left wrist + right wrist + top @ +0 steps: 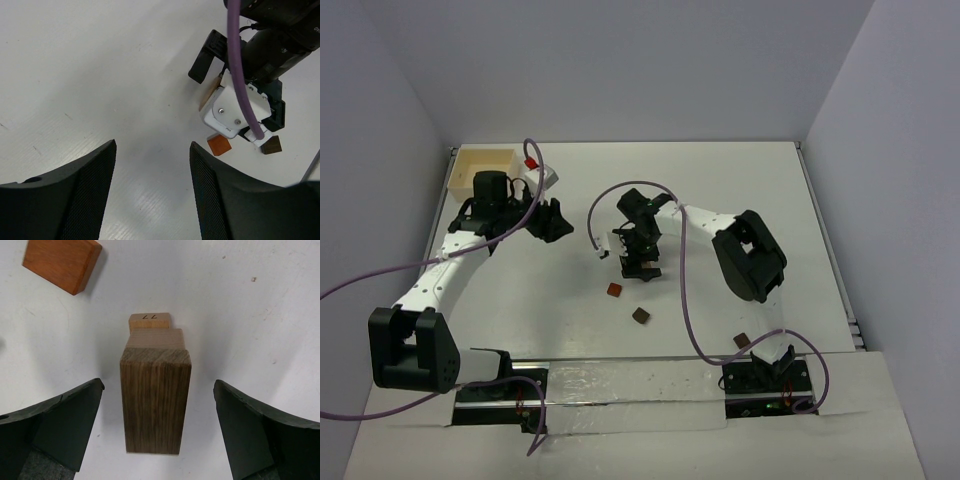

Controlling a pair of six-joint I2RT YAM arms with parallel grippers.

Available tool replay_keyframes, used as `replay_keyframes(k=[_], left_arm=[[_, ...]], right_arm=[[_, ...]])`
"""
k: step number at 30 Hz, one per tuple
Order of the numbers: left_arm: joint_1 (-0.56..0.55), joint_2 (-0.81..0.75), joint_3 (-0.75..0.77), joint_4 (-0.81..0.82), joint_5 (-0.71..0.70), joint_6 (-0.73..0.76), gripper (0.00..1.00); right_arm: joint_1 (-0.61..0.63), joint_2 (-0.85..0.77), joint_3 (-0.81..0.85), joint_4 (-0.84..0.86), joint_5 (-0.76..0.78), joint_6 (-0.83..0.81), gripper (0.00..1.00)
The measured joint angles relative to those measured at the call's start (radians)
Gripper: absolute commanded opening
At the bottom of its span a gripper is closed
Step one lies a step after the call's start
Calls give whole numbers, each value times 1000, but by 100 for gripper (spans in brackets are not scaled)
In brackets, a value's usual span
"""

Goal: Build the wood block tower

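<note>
Right end effector [641, 263] wide open, nose-down over the wood block tower [156, 405], fingers [60, 425] clear on either side.

Three loose wood blocks [614, 289] [640, 316] [741, 340], one wood block tower [155, 405], one pale box [480, 151].

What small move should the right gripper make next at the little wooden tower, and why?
Probably lift the right gripper straight up. Its jaws stand open, apart from both sides of the wood block tower, whose dark brown top block already rests on light tan pieces; moving sideways might topple it.
</note>
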Motion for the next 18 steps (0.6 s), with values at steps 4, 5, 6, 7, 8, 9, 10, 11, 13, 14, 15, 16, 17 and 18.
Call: replay_keyframes(k=[4,5,6,7,8,9,10,11,13,14,15,16,17,18], left_arm=[[4,-3,0,4,0,-5,68],[5,-5,0,4,0,-5,68],[5,-8,0,4,0,-6,68],[6,-12,0,4,0,-6,68],[6,-16,0,4,0,-6,68],[6,-20,0,4,0,-6,68],[6,-24,0,4,0,-6,68],[6,-28,0,4,0,-6,68],[7,-31,0,4,0,-5,69],[8,-32,0,4,0,-5,70],[9,-33,0,4,-1,-5,71],[10,-34,0,4,-2,-5,72],[11,-35,0,3,-6,-4,72],[12,-37,0,3,-9,-1,72]], right_arm=[[0,-46,2,-6,-3,9,100],[0,-61,2,-6,-4,9,100],[0,-76,3,-7,-4,10,100],[0,-88,7,-10,-4,9,100],[0,-99,14,-16,-4,9,100],[0,-107,21,-19,-4,9,100],[0,-114,28,-22,-5,9,100],[0,-121,35,-27,-5,8,100],[0,-138,42,-37,-4,7,100],[0,-148,46,-45,-4,7,100],[0,-158,49,-52,-5,7,100],[-1,-169,52,-59,-5,7,100],[-1,-182,57,-66,-5,7,100],[-3,-197,61,-72,-5,8,100]])
